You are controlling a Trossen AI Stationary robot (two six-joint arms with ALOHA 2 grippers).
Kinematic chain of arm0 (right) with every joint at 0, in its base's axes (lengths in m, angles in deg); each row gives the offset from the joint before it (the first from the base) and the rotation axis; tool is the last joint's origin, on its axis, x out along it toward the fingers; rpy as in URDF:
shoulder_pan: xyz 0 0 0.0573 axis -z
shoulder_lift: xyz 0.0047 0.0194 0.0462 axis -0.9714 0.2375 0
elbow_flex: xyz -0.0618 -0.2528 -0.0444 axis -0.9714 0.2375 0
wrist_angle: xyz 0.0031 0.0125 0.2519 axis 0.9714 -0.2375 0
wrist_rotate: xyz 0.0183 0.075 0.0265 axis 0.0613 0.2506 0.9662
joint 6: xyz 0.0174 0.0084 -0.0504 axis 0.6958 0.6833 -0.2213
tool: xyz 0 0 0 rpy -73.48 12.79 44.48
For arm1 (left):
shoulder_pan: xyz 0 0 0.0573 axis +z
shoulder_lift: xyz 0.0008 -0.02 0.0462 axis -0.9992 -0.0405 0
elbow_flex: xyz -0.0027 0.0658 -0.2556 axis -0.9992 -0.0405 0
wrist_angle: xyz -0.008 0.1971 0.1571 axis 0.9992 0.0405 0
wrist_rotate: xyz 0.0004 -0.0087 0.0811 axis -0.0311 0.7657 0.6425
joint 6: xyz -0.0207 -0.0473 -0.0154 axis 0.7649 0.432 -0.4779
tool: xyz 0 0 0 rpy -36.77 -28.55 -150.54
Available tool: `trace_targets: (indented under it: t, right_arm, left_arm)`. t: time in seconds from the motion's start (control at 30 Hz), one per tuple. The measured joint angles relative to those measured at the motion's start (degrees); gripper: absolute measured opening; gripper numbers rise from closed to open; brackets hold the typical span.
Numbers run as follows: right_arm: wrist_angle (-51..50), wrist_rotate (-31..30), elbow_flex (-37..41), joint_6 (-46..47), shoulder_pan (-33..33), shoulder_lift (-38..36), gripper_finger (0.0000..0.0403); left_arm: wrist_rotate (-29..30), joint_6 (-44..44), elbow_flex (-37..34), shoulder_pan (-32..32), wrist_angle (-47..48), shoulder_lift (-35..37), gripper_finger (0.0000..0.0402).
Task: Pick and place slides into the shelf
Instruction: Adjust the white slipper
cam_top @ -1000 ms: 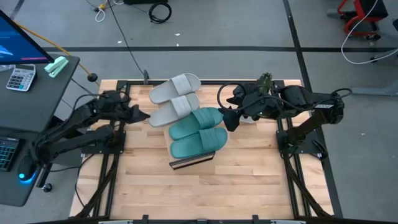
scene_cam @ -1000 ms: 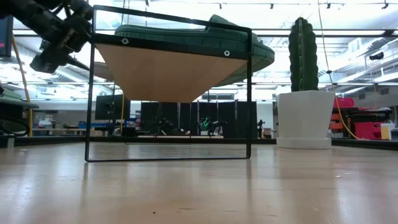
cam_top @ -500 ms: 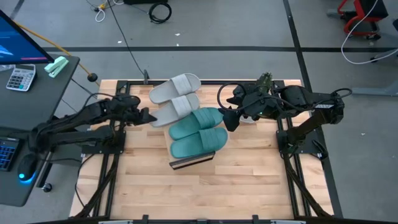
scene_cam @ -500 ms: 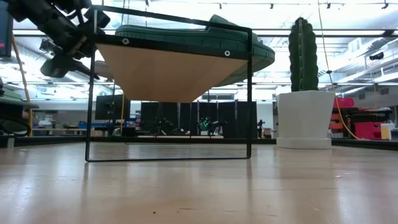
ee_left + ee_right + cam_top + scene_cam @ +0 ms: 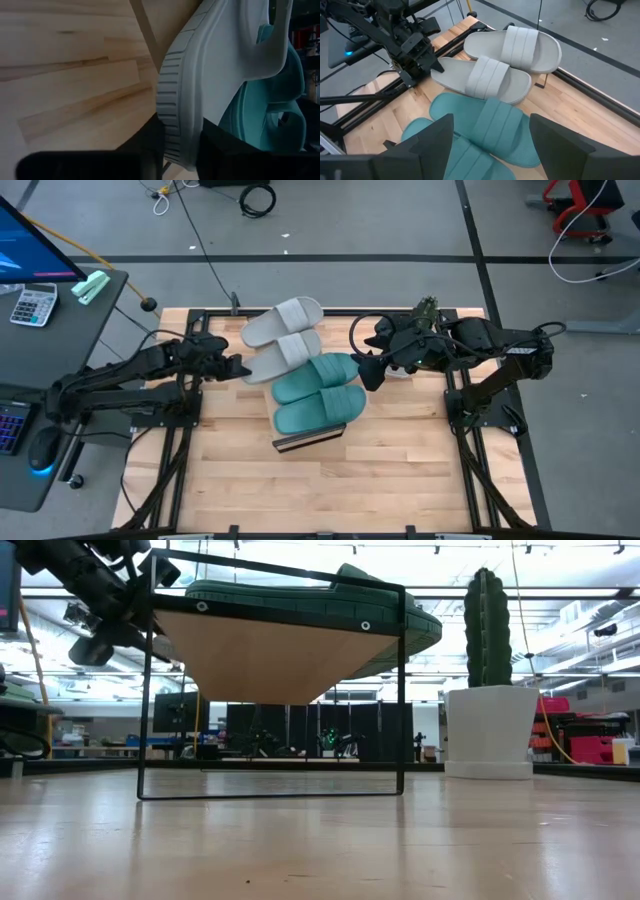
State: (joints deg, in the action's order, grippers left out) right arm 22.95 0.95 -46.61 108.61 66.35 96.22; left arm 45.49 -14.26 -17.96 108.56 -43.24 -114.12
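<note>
Four slides lie side by side on the shelf [image 5: 308, 440], a light wood board with dark trim, raised on a thin black frame [image 5: 400, 690]. Two are pale grey [image 5: 283, 320] [image 5: 285, 355], two teal [image 5: 315, 378] [image 5: 320, 410]. My left gripper [image 5: 240, 367] reaches in from the table's left and is shut on the nearer grey slide [image 5: 480, 80]. My right gripper [image 5: 368, 372] hovers open just right of the teal slides [image 5: 485, 125], touching nothing. My left gripper pinches the heel end [image 5: 177, 135] of the nearer grey slide between its two fingers, one finger [image 5: 150, 147] on the underside and the other [image 5: 215, 150] on the footbed side. The fingers come from the table's left, slanting down, along the slide's length. The slide lies on the shelf.
A cactus in a white pot [image 5: 487, 690] stands at the table's far right, behind my right arm. Black frame rails run along both table sides. A desk with a calculator [image 5: 33, 305] stands off the left edge. The near half of the tabletop [image 5: 320, 490] is bare wood.
My left gripper has moved toward the table's right, up to the nearer grey slide's heel, and has shut on it. The slides and my right arm have kept still.
</note>
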Motion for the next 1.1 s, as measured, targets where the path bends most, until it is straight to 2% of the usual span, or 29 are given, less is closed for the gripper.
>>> trace_targets:
  t: [0.07, 0.37, 1.1]
  right_arm:
    - [0.0, 0.0, 0.0, 0.1, 0.0, 0.0, 0.0268]
    - [0.0, 0.0, 0.0, 0.1, 0.0, 0.0, 0.0268]
    - [0.0, 0.0, 0.0, 0.5, 0.0, 0.0, 0.0268]
  left_arm:
    - [0.9, -0.5, 0.0, 0.0, 0.0, 0.0, 0.0064]
    - [2.2, -2.5, 0.0, 0.0, -0.1, 0.7, 0.0068]
    - [5.1, -16.8, 0.0, 0.0, -0.2, 0.7, 0.0059]
